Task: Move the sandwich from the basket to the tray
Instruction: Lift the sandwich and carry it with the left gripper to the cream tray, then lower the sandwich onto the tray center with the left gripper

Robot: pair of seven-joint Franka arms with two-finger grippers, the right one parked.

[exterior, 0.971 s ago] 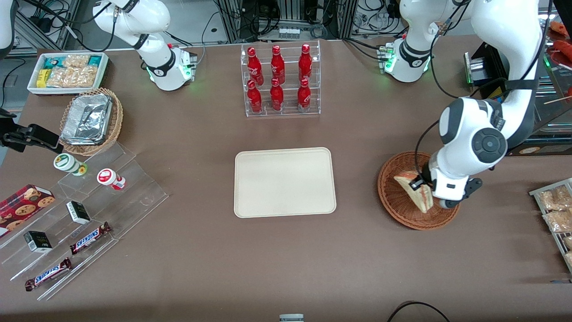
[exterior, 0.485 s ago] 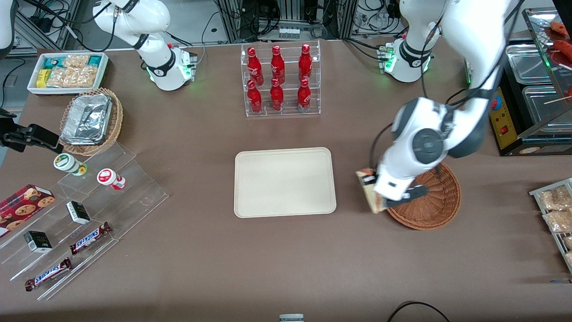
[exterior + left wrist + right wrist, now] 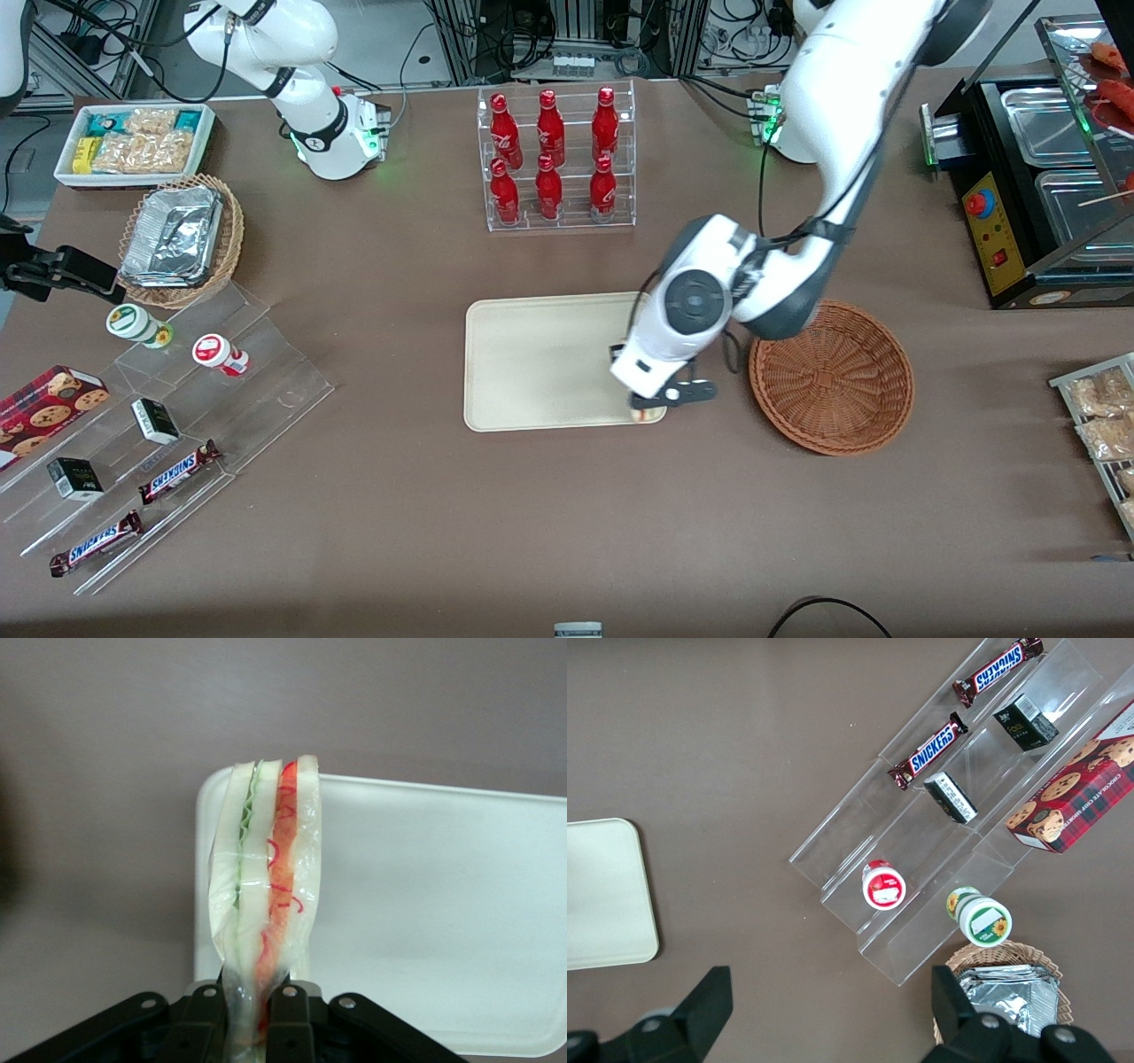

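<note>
From the front, the arm hides nearly all of the sandwich [image 3: 264, 895]; only a sliver peeks out over the tray [image 3: 532, 363] corner nearest the basket [image 3: 831, 377]. The gripper [image 3: 253, 1010] has its 2 fingers clamped tight on the wedge's lower end, held upright above the tray. Basket's got nothing in it.

My arm [image 3: 833, 106] is glossy white with dark grey joint caps and a black cable along it. A green light glows at its base. My tool [image 3: 252, 1010] is black, with silver screws near the finger mounts.
</note>
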